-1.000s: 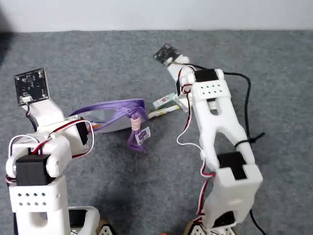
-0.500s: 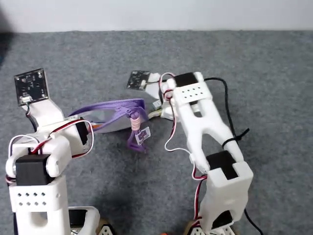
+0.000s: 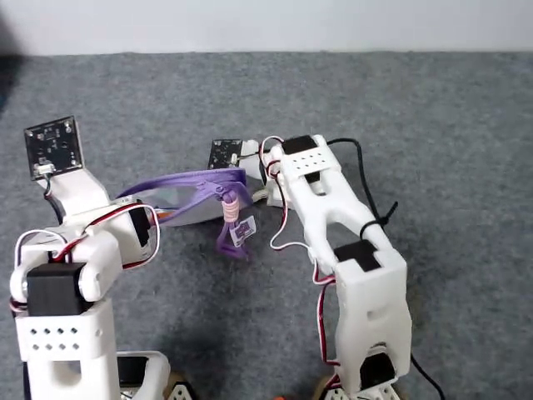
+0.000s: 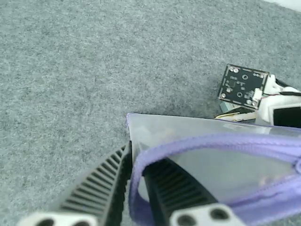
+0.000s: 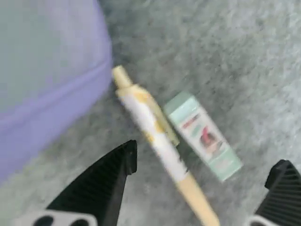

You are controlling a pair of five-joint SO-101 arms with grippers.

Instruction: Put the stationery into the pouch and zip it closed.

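my right gripper [image 5: 204,157] is spread wide and empty, with the pen [image 5: 150,122] and mint eraser [image 5: 202,136] lying side by side between its jaws; the eraser's label is too blurred to read. my left gripper [image 4: 136,155] is clamped on the purple edge of the pouch [image 4: 211,160], left of centre in the high view.
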